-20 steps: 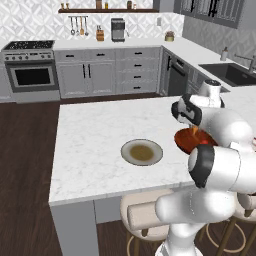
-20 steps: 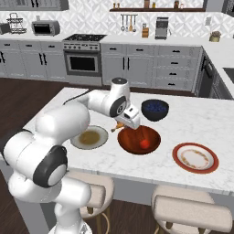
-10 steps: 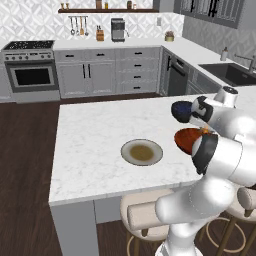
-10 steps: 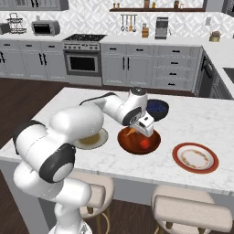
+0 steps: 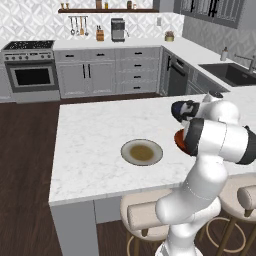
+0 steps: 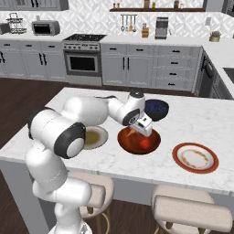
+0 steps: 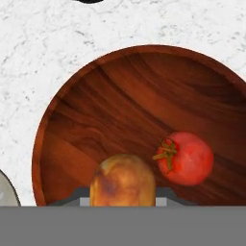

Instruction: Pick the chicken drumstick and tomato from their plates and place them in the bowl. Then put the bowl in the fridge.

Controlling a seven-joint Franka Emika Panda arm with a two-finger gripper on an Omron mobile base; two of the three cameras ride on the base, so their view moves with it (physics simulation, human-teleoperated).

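The wide reddish-brown wooden bowl (image 7: 96, 110) (image 6: 154, 138) sits on the island, and a sliver of it (image 5: 178, 140) shows behind my arm. The glossy red tomato (image 7: 185, 158) (image 6: 145, 143) lies inside it. My gripper (image 6: 138, 131) hangs just over the bowl's near-left part, shut on the orange-tan chicken drumstick (image 7: 122, 180) (image 6: 131, 132), which is held above the bowl floor beside the tomato. The olive-grey plate (image 5: 142, 152) (image 6: 98, 137) lies bare to the bowl's left. The white plate with a red-brown rim (image 6: 195, 157) lies bare to its right. The fridge is out of view.
A smaller dark blue bowl (image 6: 156, 109) (image 5: 181, 109) stands just behind the wooden bowl. Stools (image 6: 187, 212) line the island's near edge. A stove (image 6: 83, 57), cabinets and a sink counter (image 5: 230, 72) run along the far walls.
My arm has swung right from beside the olive-grey plate to over the wooden bowl, carrying the drumstick. The tomato and the plates have stayed put.
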